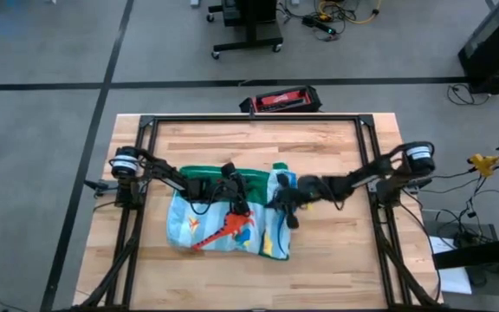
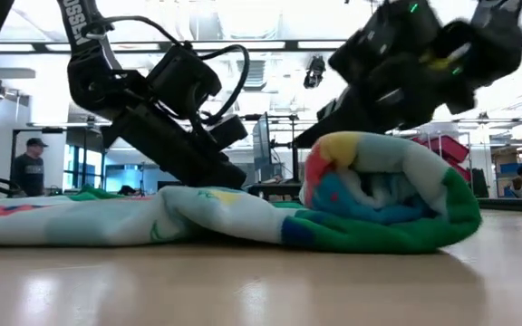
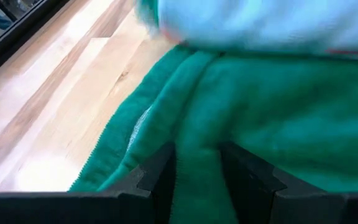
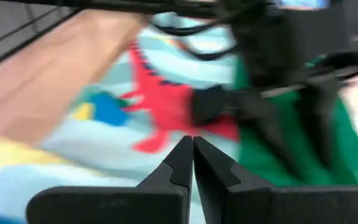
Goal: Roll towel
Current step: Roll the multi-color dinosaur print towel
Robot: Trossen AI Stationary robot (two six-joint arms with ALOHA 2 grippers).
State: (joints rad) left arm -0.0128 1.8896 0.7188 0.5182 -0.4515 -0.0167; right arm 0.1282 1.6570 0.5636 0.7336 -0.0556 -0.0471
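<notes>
The towel point(image 1: 219, 227) lies in the middle of the wooden table, with a green border and a pale blue centre bearing a red dinosaur. Its right end is rolled into a thick roll point(image 2: 388, 204) that rests on the table; the rest lies flat toward the left point(image 2: 71, 222). My left gripper point(image 1: 232, 199) is shut on the towel at its far green edge point(image 3: 197, 180). My right gripper point(image 1: 284, 206) hovers over the roll with its fingers shut and nothing between them point(image 4: 192, 149). In the low view it is above the roll point(image 2: 424, 54). My left gripper pinches a raised fold of the towel's green border point(image 3: 197, 124) between its two fingers, near the towel's far edge. The fingers slant down from the table's left. The cloth bunches around them and the rest of the towel lies on the table. My right gripper: I cannot tell whether it touches the roll.
A black frame rail point(image 1: 249, 119) runs round the table's far and side edges. A red and black case point(image 1: 282, 100) sits just beyond the far edge. Bare wood point(image 1: 319, 277) shows near the front edge and to the right of the towel. People stand in the room beyond point(image 2: 30, 167).
</notes>
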